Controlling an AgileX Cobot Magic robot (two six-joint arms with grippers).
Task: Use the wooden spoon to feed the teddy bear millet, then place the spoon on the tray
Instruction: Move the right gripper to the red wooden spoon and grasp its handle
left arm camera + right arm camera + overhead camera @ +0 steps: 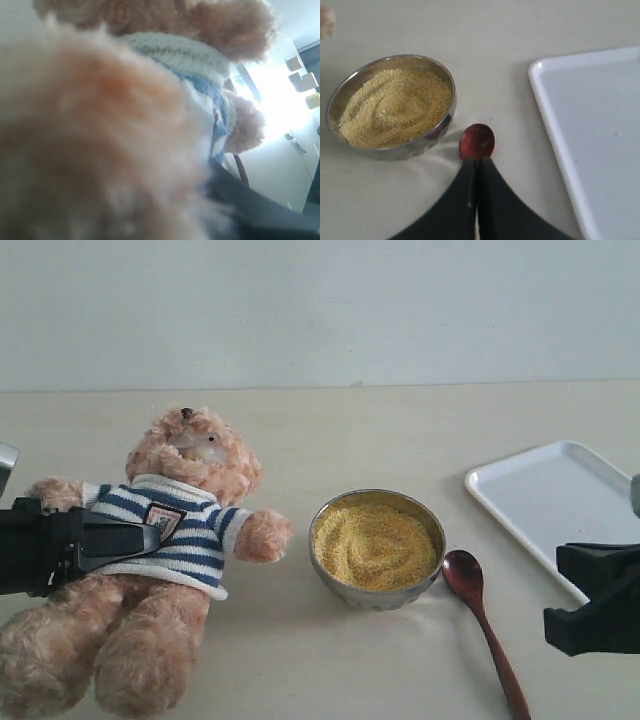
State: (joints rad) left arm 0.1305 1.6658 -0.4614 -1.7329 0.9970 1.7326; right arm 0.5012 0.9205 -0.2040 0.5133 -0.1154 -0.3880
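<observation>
The teddy bear [165, 540] lies on its back at the left, in its striped shirt. My left gripper [140, 538] is closed on the bear's body, one finger across the front of its shirt. In the left wrist view blurred bear fur [100, 140] fills the frame, and one dark finger [255, 212] shows beside it. The metal bowl [377, 585] heaped with millet [375, 545] stands mid-table. The wooden spoon [487, 630] lies just right of it. The white tray [550, 495] lies at the right. My right gripper [477, 162] is shut, hovering over the spoon's handle; the spoon's bowl [477, 141] shows past the fingertips.
The bear's paw [265, 535] reaches close to the bowl's left side. The tray's rim [555, 135] runs a short way from the spoon. A pale wall stands behind the table's far edge [320, 387].
</observation>
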